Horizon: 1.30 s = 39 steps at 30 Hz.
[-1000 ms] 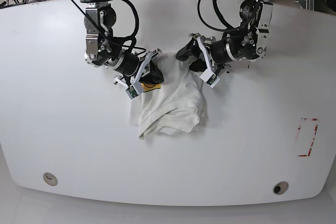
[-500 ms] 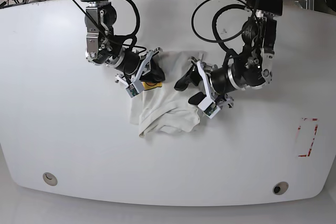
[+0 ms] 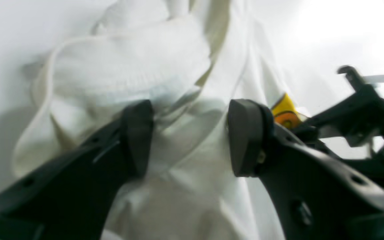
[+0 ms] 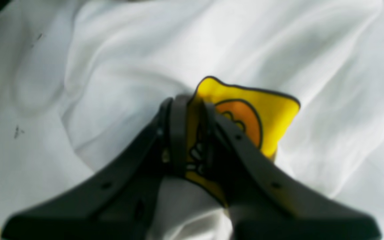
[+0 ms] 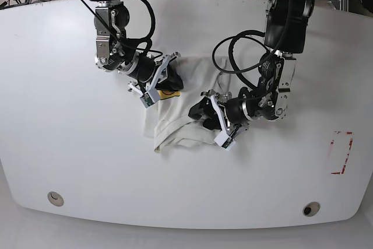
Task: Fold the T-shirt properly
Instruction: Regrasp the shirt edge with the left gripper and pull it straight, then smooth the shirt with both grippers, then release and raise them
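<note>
The right hand (image 4: 192, 133), black with two curved fingers, is clamped tight on a fold of the large white wrinkled cotton T-shirt (image 4: 245, 43), pinching the cloth right at its yellow and orange cartoon print (image 4: 245, 113), which pokes out beyond the fingertips. The left hand (image 3: 190, 136), also black, has its two fingers spread partway, one pad on each side of a raised ridge of white fabric (image 3: 178, 133); the cloth sits between the pads, but whether they press it cannot be told from the blurred wrist view. In the base view, the right hand (image 5: 166, 84) sits at the shirt's far left corner, and the left hand (image 5: 204, 115) lies low at the garment's right edge. The T-shirt (image 5: 175, 126) lies bunched in a crumpled heap near the middle of the broad white desk (image 5: 70, 144), between the two arms. A red dashed rectangle (image 5: 341, 153) is marked on the desk well off to the right.
</note>
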Tool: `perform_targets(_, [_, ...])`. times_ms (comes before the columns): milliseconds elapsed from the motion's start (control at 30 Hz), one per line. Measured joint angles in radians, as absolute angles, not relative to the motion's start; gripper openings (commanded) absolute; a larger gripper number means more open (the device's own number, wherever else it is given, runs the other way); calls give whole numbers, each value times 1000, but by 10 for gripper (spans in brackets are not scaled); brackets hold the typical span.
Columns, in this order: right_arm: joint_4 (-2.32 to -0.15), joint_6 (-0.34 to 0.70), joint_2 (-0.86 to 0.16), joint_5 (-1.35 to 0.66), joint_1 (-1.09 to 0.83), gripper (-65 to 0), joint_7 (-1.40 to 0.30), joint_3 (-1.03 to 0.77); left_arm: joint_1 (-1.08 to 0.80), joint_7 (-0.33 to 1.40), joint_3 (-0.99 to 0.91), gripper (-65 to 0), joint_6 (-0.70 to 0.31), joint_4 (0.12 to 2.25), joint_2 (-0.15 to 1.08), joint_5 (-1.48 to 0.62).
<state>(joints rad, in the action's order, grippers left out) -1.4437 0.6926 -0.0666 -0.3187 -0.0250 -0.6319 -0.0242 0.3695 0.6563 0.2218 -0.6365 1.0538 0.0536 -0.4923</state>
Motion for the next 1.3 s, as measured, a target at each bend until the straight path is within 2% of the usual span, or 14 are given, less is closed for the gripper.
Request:
perform_targets(267, [-1480, 690, -70, -315, -46, -574, -630, -6, 514, 410, 325, -318, -652, 717, 47, -510])
perform_targets(500, [-1485, 681, -101, -316, -38, -574, -621, 86, 632, 239, 424, -317, -591, 509, 22, -511])
perform_targets(633, [-1485, 681, -109, -316, -39, -574, -606, 99, 644, 229, 492, -317, -576, 508, 42, -509])
perform_targets(833, [-1491, 682, -109, -319, -48, -572, -602, 97, 635, 243, 485, -317, -580, 521, 79, -517])
perform_targets(1133, [-1707, 697, -153, -303, -107, -571, -658, 27, 606, 280, 478, -317, -558, 599, 120, -509])
perform_targets(1300, [-1755, 696, -149, -294, -79, -571, -714, -2, 588, 284, 478, -317, -559, 624, 132, -509])
